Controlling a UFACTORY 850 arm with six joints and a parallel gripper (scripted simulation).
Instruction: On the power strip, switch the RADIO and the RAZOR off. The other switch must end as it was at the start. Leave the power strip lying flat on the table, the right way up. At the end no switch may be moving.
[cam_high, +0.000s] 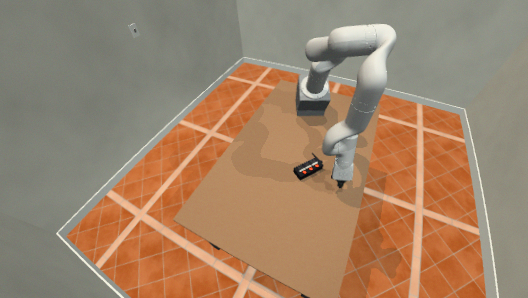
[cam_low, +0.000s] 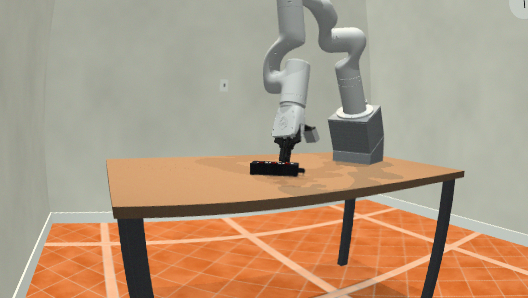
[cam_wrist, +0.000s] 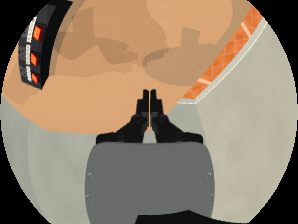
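A black power strip (cam_high: 308, 170) lies flat on the brown table, with three red lit switches in a row on its top. It also shows in the exterior view (cam_low: 275, 168) and at the left edge of the wrist view (cam_wrist: 41, 42). My gripper (cam_high: 340, 184) points down, shut and empty, just to the right of the strip and a little above the table. In the exterior view the gripper (cam_low: 285, 156) hangs in front of the strip. In the wrist view the closed fingertips (cam_wrist: 150, 99) sit over bare table. The switch labels are too small to read.
The arm's grey base block (cam_high: 313, 101) stands at the table's far end. The table's right edge (cam_wrist: 213, 76) runs close to the gripper, with orange tiled floor beyond.
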